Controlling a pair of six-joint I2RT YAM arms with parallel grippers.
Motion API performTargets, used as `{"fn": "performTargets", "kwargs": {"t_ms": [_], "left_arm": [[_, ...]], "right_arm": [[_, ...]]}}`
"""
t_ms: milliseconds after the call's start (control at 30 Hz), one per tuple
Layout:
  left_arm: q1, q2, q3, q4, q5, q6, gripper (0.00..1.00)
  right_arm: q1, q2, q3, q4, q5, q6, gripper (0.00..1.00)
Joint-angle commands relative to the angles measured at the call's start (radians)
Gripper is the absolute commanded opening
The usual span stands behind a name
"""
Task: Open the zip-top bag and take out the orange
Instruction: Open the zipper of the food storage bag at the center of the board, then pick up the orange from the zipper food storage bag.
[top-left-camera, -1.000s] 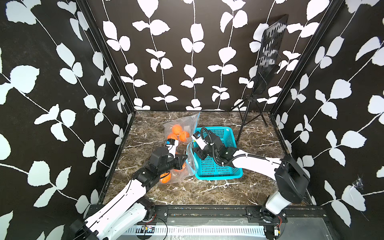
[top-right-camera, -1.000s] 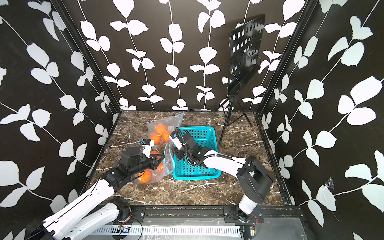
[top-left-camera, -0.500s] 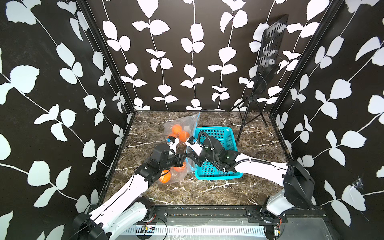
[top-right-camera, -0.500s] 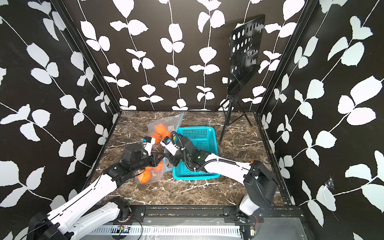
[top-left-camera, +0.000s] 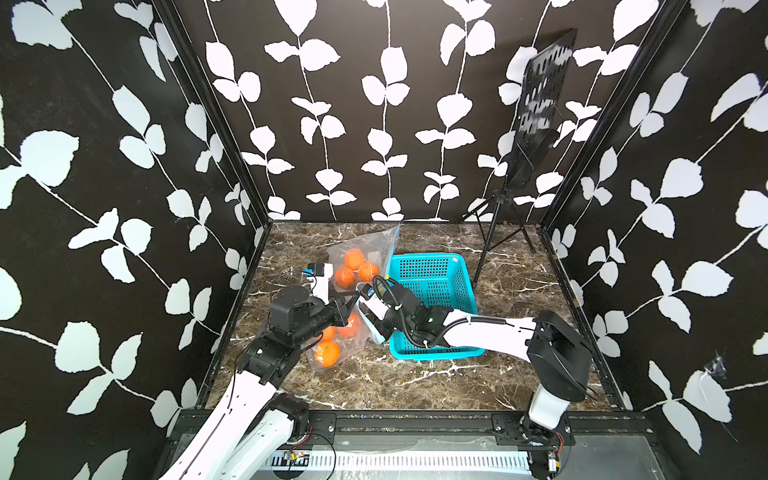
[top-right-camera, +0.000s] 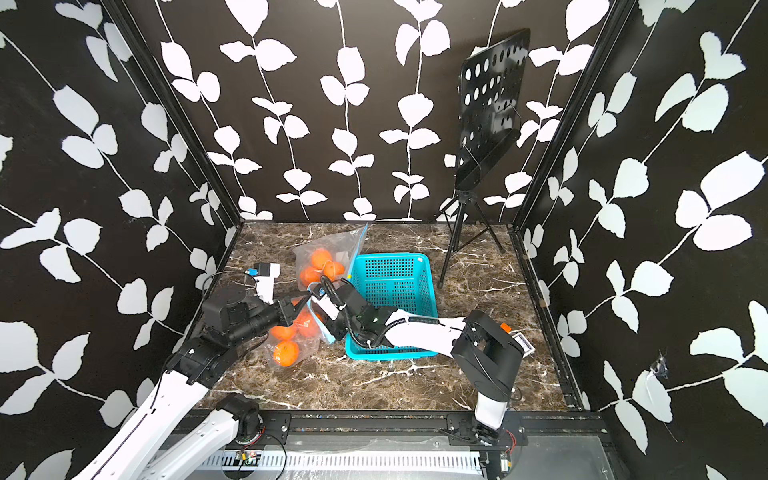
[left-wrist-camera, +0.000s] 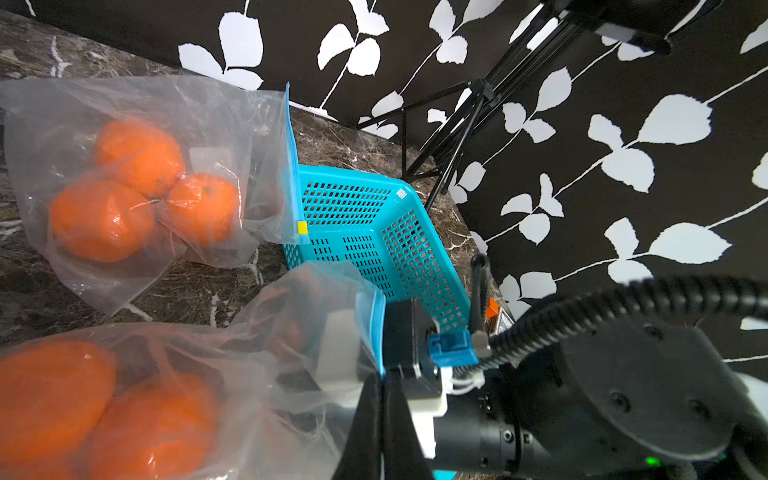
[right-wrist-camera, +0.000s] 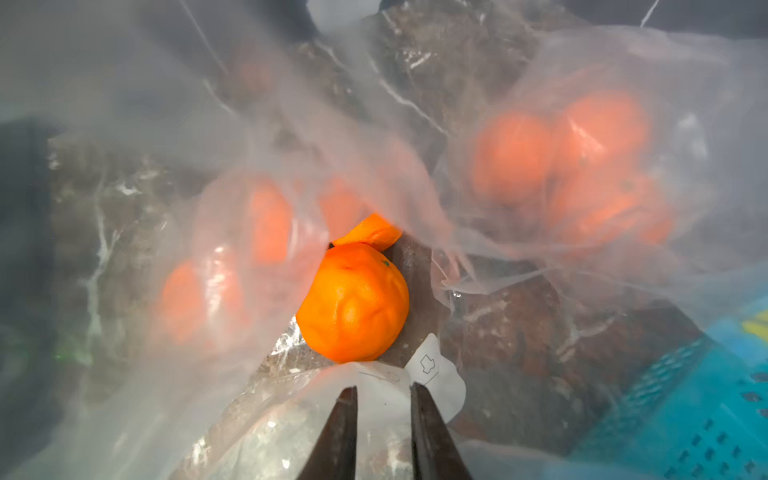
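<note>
Left claw (left-wrist-camera: 380, 386): jaws pressed together on the blue zip rim of the near zip-top bag (left-wrist-camera: 232, 374), at the bottom centre of the left wrist view.

Right claw (right-wrist-camera: 383, 392): jaws narrow with a slim gap, and clear film with a white label lay between them. Whether it gripped the film or the film only lay there, could not tell.

Just past its tips, mid-frame, one orange (right-wrist-camera: 353, 301) showed bare through the bag's open mouth. More oranges were blurred behind film on either side.

In both top views the two claws met at that mouth, just left of centre. The bag lay on the marble table (top-left-camera: 415, 382), just beside the left wall of the turquoise basket (top-left-camera: 419, 255).

A second zip-top bag (top-left-camera: 365, 249) holding three oranges sat above it in frame, at the basket's upper-left corner. A black music stand (top-left-camera: 540, 104) stood at upper right.
</note>
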Motion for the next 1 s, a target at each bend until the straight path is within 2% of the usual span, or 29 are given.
{"fn": "performTargets", "kwargs": {"t_ms": [0, 100, 233, 333, 400, 467, 567, 633, 733, 767, 800, 867, 933, 967], "left_arm": [[0.003, 0.029, -0.043, 0.058, 0.068, -0.027, 0.00], [0.003, 0.055, -0.094, 0.114, 0.072, -0.047, 0.00], [0.003, 0.058, -0.086, 0.098, 0.036, -0.039, 0.00], [0.003, 0.075, -0.073, 0.115, 0.083, -0.048, 0.00], [0.003, 0.098, -0.074, 0.155, 0.132, -0.068, 0.00], [0.004, 0.105, -0.078, 0.165, 0.140, -0.074, 0.00], [0.012, 0.094, -0.075, 0.134, 0.104, -0.056, 0.00], [0.018, 0.071, -0.075, 0.116, 0.066, -0.058, 0.00], [0.057, 0.027, -0.059, 0.020, -0.059, -0.035, 0.00], [0.080, 0.019, -0.063, 0.010, -0.080, -0.036, 0.07], [0.107, 0.015, -0.077, 0.022, -0.057, -0.047, 0.11], [0.148, 0.014, -0.114, 0.073, -0.008, -0.080, 0.28], [0.164, 0.017, -0.136, 0.080, -0.023, -0.083, 0.48], [0.169, 0.020, -0.142, 0.067, -0.052, -0.078, 0.64]], "right_arm": [[0.000, -0.032, -0.039, 0.079, -0.024, -0.011, 0.31], [-0.010, -0.054, -0.087, 0.176, -0.073, -0.032, 0.39], [-0.059, 0.010, -0.033, 0.153, -0.127, 0.011, 0.38], [-0.122, 0.114, 0.079, 0.106, -0.399, 0.056, 0.33], [-0.132, 0.157, 0.114, 0.128, -0.480, 0.067, 0.35], [-0.122, 0.166, 0.118, 0.143, -0.456, 0.041, 0.36], [-0.106, 0.189, 0.159, 0.067, -0.406, -0.003, 0.35], [-0.090, 0.187, 0.159, 0.035, -0.323, -0.023, 0.33], [-0.073, 0.140, 0.113, 0.014, -0.158, -0.001, 0.32], [-0.072, 0.114, 0.080, 0.037, -0.140, 0.005, 0.31], [-0.067, 0.091, 0.046, 0.065, -0.133, 0.008, 0.31], [-0.065, 0.062, 0.020, 0.076, -0.120, 0.010, 0.29], [-0.053, 0.046, 0.007, 0.076, -0.115, -0.004, 0.28], [-0.044, 0.041, -0.004, 0.084, -0.107, -0.011, 0.28]]}}
